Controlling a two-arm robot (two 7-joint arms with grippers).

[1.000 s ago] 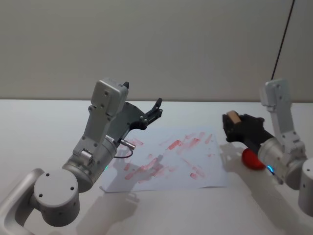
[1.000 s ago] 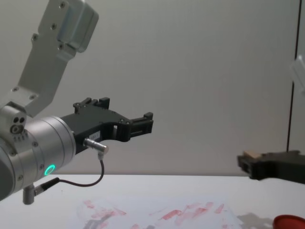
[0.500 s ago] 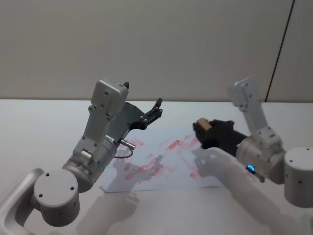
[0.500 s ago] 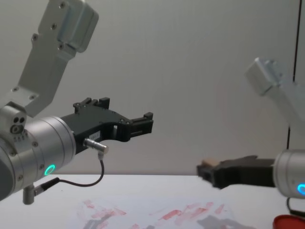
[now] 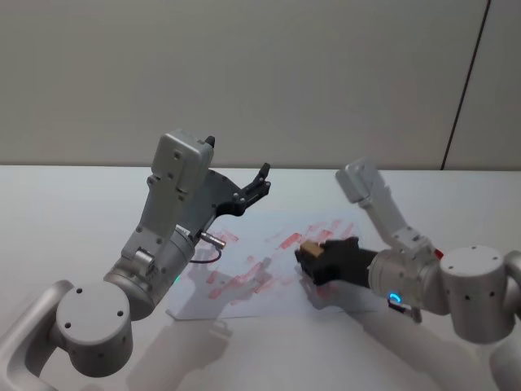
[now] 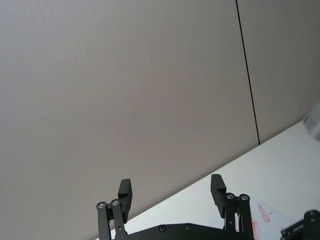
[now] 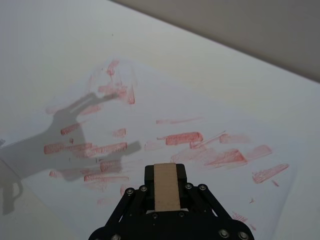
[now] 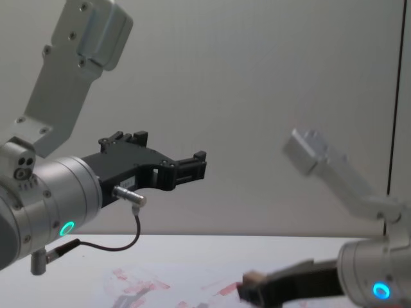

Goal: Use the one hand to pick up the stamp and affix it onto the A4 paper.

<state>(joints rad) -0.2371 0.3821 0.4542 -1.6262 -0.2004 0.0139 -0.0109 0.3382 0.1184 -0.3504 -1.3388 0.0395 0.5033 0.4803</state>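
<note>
The stamp [image 5: 310, 245], a small pale tan block, sits pinched between the two black fingers of the right gripper [image 5: 312, 254], above the middle-right part of the A4 paper [image 5: 259, 297], among its red streaks. In the right wrist view the stamp [image 7: 165, 186] shows only its plain wooden upper face between the narrowed fingers of the right gripper [image 7: 165, 176]. Its inked side is hidden, and whether it touches the A4 paper [image 7: 200, 115] cannot be told from any view. In the chest view the stamp [image 8: 253, 278] and right gripper [image 8: 255, 290] are smeared with motion and partly cut off at the lower edge, just above the A4 paper [image 8: 148, 285]. The arm behind them carries a blue-lit ring [image 8: 380, 290]. Half a second ago this gripper held the stamp higher, near the sheet's far right edge. A second ago it was off to the right of the sheet altogether. Now it is lower and farther in over the marks. The left gripper [image 5: 262, 181] hangs raised over the paper's far left part, fingers spread wide with nothing between them in its own wrist view [image 6: 171, 192]. Its green-lit ring [image 8: 66, 228] and its pose match the earlier frames. The white counter [image 5: 65, 204] carries the sheet.
</note>
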